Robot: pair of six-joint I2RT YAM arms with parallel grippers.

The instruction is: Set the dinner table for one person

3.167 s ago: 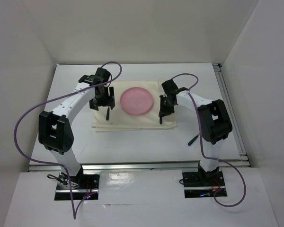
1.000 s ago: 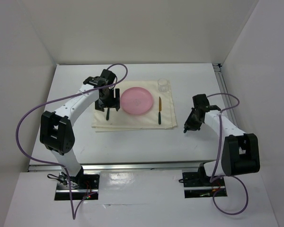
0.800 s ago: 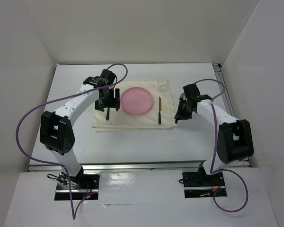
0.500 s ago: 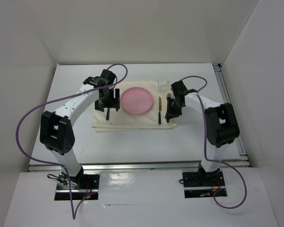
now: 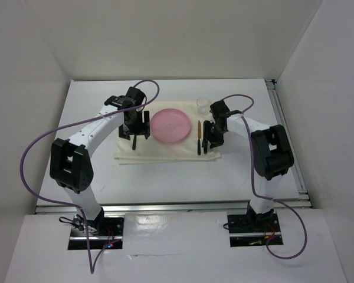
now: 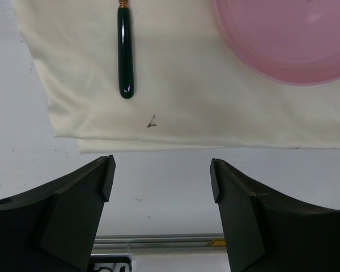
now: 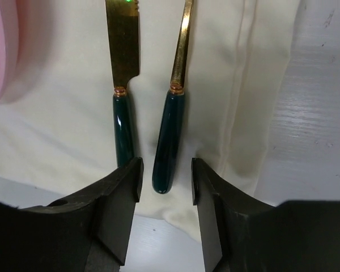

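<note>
Setting nearly complete: plate (image 5: 171, 125), glass (image 5: 203, 105), knife (image 7: 123, 39), second utensil (image 7: 170, 136) laid out (left hand (image 6: 161, 164) and right hand (image 7: 166, 164) open, gripping nothing); withdrawal remains.

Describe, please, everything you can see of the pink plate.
The pink plate is round, shallow and empty, of smooth, translucent pink plastic by its look. It lies flat, right side up, on the cream cloth mat, toward the mat's far edge, between the left gripper and a gold-bladed knife. Only the mat touches it.

Mat (image 5: 165, 154) on dinner table (image 5: 165, 180), plate (image 5: 171, 125) atop, utensil (image 6: 125, 54) left, knife (image 7: 124, 68) right
</note>
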